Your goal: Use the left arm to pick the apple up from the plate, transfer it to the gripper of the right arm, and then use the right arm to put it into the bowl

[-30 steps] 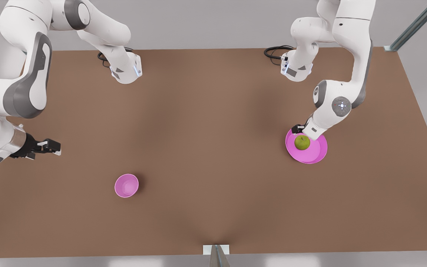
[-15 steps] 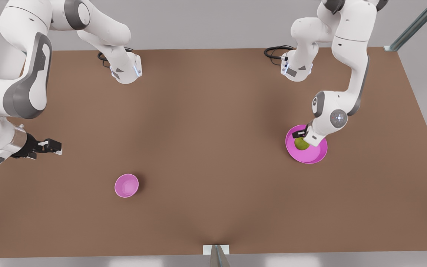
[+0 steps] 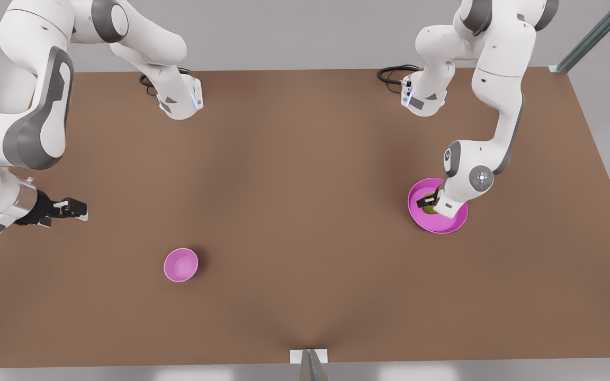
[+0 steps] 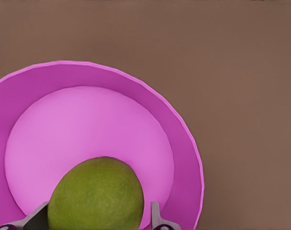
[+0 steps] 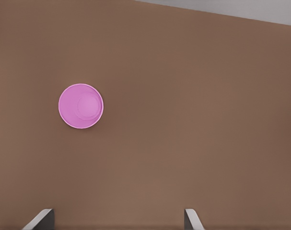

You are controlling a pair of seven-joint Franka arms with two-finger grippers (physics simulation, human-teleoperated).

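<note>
1. The brown surface (image 3: 305, 211) carries everything I work with; it bears no marks or writing that I can read, and nothing lies between the plate and the bowl.
2. My two white arms reach over it. My right arm waits at the front view's left edge, well apart from the plate.
3. The plate (image 3: 450, 225) sits near the front view's right side; in my left wrist view its magenta rim (image 4: 183, 129) curves round the apple.
4. The bowl (image 3: 180, 264) stands on the front view's left half, alone on bare surface, and my right wrist view looks down on it (image 5: 80, 105) from afar.
5. The apple (image 3: 429, 208) rests on the plate, mostly hidden by my left wrist in the front view.
6. My left pincer (image 3: 426, 202) is down over the apple (image 4: 96, 194), a finger (image 4: 37, 219) on each side of it; I cannot tell whether they press it.
7. My right pincer (image 3: 73, 208) hangs with fingers (image 5: 40, 218) spread wide, holding nothing.
</note>
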